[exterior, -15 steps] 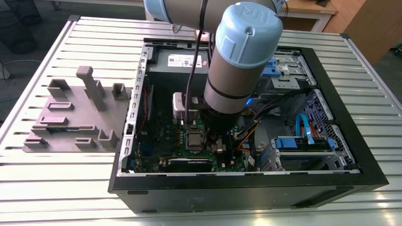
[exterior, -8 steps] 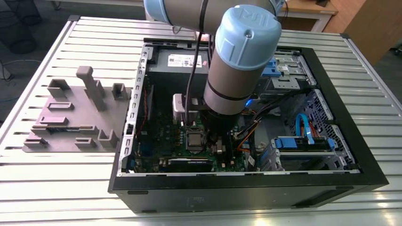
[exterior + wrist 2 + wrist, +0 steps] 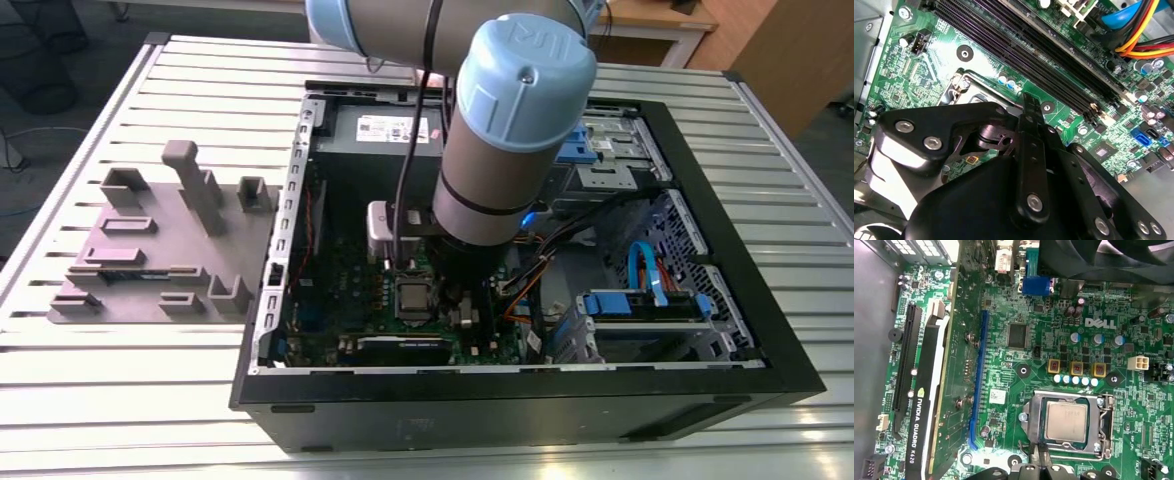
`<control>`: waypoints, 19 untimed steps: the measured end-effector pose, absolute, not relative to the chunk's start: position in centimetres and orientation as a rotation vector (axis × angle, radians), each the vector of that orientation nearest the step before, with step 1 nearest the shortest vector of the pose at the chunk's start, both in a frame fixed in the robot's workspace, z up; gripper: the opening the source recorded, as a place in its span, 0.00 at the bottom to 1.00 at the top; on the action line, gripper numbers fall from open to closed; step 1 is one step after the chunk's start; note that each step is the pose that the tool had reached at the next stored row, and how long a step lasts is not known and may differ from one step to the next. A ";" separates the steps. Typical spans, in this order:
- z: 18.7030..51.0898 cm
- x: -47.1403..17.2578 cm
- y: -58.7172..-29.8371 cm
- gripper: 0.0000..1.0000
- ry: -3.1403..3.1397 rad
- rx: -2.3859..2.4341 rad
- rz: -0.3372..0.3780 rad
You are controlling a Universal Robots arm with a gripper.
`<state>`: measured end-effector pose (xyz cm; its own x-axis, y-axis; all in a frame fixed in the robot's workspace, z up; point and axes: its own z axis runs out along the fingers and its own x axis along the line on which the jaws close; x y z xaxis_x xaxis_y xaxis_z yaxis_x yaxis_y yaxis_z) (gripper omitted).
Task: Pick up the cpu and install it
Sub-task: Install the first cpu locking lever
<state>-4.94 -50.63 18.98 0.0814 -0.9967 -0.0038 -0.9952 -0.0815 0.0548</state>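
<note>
The cpu (image 3: 1066, 421), a small square chip with a silver top, lies flat inside the metal-framed socket (image 3: 1103, 426) on the green motherboard (image 3: 1019, 315) in the first wrist view. My gripper (image 3: 1038, 456) hovers just beside the socket's edge, shut with nothing between its fingers. In the second wrist view the black gripper (image 3: 1026, 100) points at the board next to the socket frame (image 3: 961, 82). In the exterior view the arm (image 3: 514, 130) reaches down into the open computer case (image 3: 534, 385) over the socket (image 3: 411, 298).
A mauve-grey tray (image 3: 147, 270) with upright blocks lies on the slatted table at the exterior view's left. Inside the case are a graphics card (image 3: 929, 405), black memory slots (image 3: 1054, 55), coloured cables (image 3: 1144, 30) and blue drive brackets (image 3: 641, 300).
</note>
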 end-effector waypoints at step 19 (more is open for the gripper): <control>18.9 -4.4 -50.6 0.10 -2.103 2.282 -0.062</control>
